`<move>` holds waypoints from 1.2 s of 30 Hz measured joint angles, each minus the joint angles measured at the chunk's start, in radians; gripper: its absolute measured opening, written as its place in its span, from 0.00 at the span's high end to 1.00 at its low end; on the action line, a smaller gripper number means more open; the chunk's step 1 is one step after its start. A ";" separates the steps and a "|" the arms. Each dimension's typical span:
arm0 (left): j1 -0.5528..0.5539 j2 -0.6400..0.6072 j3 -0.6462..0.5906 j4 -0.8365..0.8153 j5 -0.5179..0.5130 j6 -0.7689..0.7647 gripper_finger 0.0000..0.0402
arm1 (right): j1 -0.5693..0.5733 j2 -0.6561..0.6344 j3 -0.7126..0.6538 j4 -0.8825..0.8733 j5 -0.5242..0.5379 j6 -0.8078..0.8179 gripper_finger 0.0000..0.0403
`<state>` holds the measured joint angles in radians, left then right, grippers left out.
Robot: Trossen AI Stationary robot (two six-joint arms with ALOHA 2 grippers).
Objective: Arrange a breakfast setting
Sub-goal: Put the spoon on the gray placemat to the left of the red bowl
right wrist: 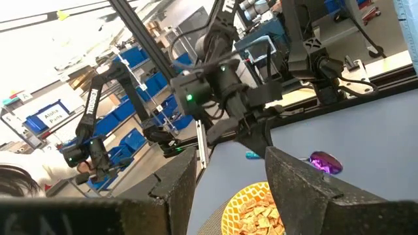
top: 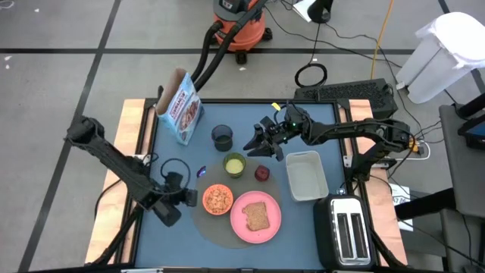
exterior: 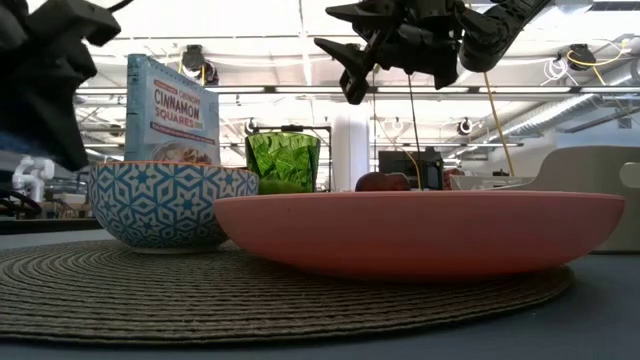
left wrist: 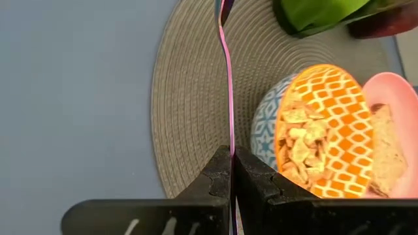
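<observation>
From overhead, I had the left gripper (top: 182, 189) beside the round grey mat (top: 220, 227), its bowl end, the purple spoon (top: 201, 172), poking out toward the green cup (top: 234, 164); the right gripper (top: 261, 140) hung above the table near the dark blue mug (top: 222, 137), partly spread and empty. At table height, the small orange bowl (exterior: 165, 203) and pink plate (exterior: 420, 228) sat on the mat. Through the left wrist, the fingers (left wrist: 215, 179) were pinched shut on the spoon's thin handle, edge-on over the mat. I judged it shiny metal, slippery and prone to swivel, so a grip nearer mid-handle suited. The right wrist showed nothing between its fingers (right wrist: 297, 176).
</observation>
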<state>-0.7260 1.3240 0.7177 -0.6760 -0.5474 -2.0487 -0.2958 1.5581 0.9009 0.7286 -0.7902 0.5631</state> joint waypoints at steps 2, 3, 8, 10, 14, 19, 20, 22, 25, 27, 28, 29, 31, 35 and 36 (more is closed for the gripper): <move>-0.005 0.027 0.000 0.009 0.000 -0.029 0.98 | 0.000 0.000 0.000 0.000 0.000 0.000 0.56; -0.006 0.040 0.000 0.015 0.001 -0.043 0.98 | 0.000 0.000 0.000 0.000 0.000 0.000 0.56; -0.010 0.097 0.000 0.049 0.001 -0.117 0.98 | 0.000 0.000 0.000 0.000 0.000 0.000 0.56; -0.010 0.119 0.000 0.053 0.001 -0.157 0.98 | 0.000 0.000 0.000 0.000 0.000 0.000 0.56; -0.010 0.160 0.000 0.064 0.001 -0.204 0.98 | 0.000 0.000 0.000 0.000 0.000 0.000 0.56; -0.010 0.201 0.000 0.089 0.000 -0.230 0.98 | 0.000 -0.001 0.000 0.000 0.001 -0.001 0.56; -0.010 0.211 0.000 0.096 0.000 -0.232 0.98 | 0.000 -0.001 0.000 0.000 0.001 -0.001 0.56; -0.010 0.229 0.000 0.103 0.000 -0.239 0.98 | 0.000 -0.001 0.000 0.000 0.001 -0.001 0.56; -0.010 0.258 0.000 0.123 -0.006 -0.249 0.98 | 0.000 -0.001 0.000 0.000 0.002 0.000 0.56; -0.010 0.276 0.000 0.138 -0.008 -0.250 0.98 | 0.001 -0.001 0.000 0.000 0.002 -0.001 0.56; -0.010 0.286 0.000 0.149 -0.010 -0.250 0.98 | 0.000 -0.001 0.000 0.000 0.002 0.000 0.56; -0.010 0.295 0.000 0.158 -0.010 -0.250 0.98 | 0.000 -0.001 0.000 0.000 0.002 0.000 0.56; -0.010 0.305 0.000 0.163 -0.009 -0.250 0.98 | 0.000 -0.001 0.000 0.000 0.002 0.000 0.56; -0.011 0.312 0.000 0.165 -0.005 -0.250 0.97 | 0.001 -0.001 0.000 0.000 0.003 0.000 0.56; -0.011 0.312 0.000 0.165 -0.003 -0.249 0.97 | 0.001 -0.001 0.000 0.000 0.003 0.000 0.56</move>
<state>-0.7365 1.6363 0.7181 -0.5115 -0.5508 -2.2977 -0.2953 1.5574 0.9009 0.7286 -0.7872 0.5629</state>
